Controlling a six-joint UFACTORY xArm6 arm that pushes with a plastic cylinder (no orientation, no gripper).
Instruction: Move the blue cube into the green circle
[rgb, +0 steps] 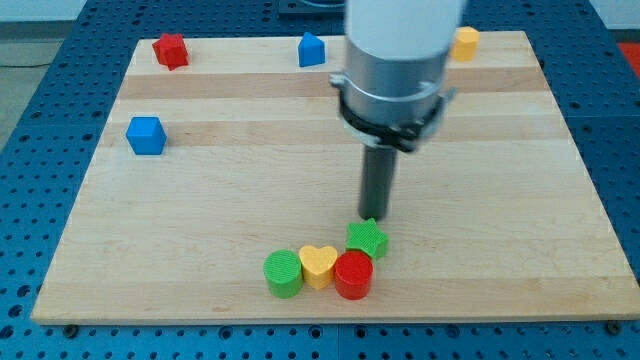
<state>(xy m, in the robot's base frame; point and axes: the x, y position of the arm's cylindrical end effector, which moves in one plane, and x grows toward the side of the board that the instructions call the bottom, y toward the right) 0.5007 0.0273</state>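
The blue cube (146, 135) sits at the view's left side of the wooden board (200, 200). The green circle (283, 273) stands near the view's bottom edge, in a row with a yellow heart (319, 265) and a red cylinder (353, 275). A green star (367, 238) lies just above the red cylinder. My tip (375, 216) is right behind the green star, touching or nearly touching it, far to the right of the blue cube.
A red block (171, 50) lies at the top left, a blue house-shaped block (312, 49) at the top middle, and a yellow block (465, 42) at the top right, partly behind the arm. Blue perforated table surrounds the board.
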